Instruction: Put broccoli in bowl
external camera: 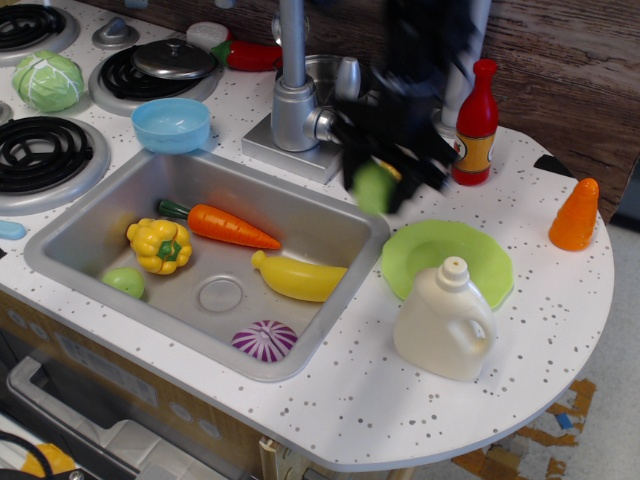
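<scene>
The blurred end effector point(385, 178) grips the rounded broccoli point(374, 188); its axis is unclear.

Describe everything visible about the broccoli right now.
The broccoli is a small, rounded, pale green toy that looks like plastic. It is blurred, so no surface detail shows. The dark claw grips it in the air, above the counter's edge by the sink's right rim, off the lime plate.
</scene>
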`<state>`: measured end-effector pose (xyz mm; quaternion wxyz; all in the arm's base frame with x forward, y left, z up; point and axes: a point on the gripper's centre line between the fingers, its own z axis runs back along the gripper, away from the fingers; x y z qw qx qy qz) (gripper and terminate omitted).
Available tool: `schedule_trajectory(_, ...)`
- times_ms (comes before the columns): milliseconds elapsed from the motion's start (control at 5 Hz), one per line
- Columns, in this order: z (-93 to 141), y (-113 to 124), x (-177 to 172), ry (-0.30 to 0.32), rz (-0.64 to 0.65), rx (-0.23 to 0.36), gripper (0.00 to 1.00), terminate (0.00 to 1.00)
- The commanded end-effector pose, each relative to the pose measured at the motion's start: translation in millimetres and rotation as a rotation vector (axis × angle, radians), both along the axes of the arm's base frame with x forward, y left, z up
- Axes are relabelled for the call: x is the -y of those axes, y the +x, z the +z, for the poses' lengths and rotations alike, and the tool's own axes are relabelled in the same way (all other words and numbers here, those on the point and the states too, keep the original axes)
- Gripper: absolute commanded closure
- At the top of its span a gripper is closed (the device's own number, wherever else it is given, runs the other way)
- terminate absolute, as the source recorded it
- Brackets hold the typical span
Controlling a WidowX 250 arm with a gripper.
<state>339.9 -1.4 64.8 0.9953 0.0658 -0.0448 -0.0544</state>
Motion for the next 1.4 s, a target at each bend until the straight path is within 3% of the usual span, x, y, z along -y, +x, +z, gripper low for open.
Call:
schedule_trajectory(0,26.2,-1.5,-68.3,0.091,-0.015,0.081,1.00,0.00)
schedule_trajectory(400,22.5,23.3,-165.9,0.133,-0.194,0.127,1.00,0.00)
schedule_trajectory(600,15.0,33.3,-198.8,0.157,-0.259,0.157,1.00,0.00)
schedule_trajectory(800,7.2,37.4,-198.7,0.155,-0.315,0.184,0.00,0.00)
schedule_trajectory(1000,7.2,37.4,-198.7,0.155,-0.315,0.184,0.00,0.00)
schedule_trajectory(1200,7.2,37.4,-198.7,0.155,-0.315,0.184,0.00,1.00)
